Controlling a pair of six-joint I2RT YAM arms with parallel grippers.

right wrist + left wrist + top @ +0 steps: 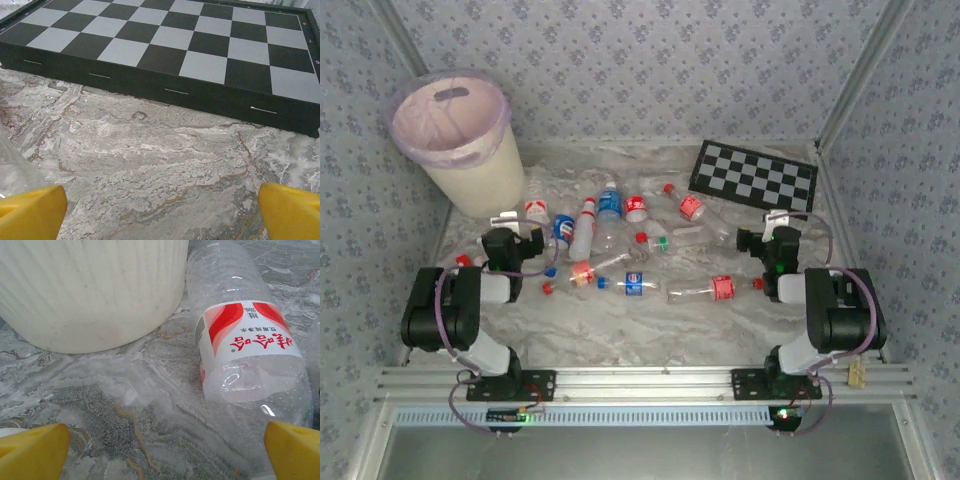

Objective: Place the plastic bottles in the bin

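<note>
the bin (pixel 470 175) is wearing a pink liner (pixel 440 125); the plastic bottles (pixel 610 207) are lying outside it, one label (pixel 250 340) showing red chinese characters; the left gripper (pixel 165 450) and right gripper (pixel 160 210) are gaping, released.

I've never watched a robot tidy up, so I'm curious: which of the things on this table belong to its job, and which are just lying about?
Part of the job:
- the plastic bottles, scattered across the middle of the marbled table
- the bin, standing at the far left

Just lying about:
- the checkerboard, lying flat at the far right
</note>
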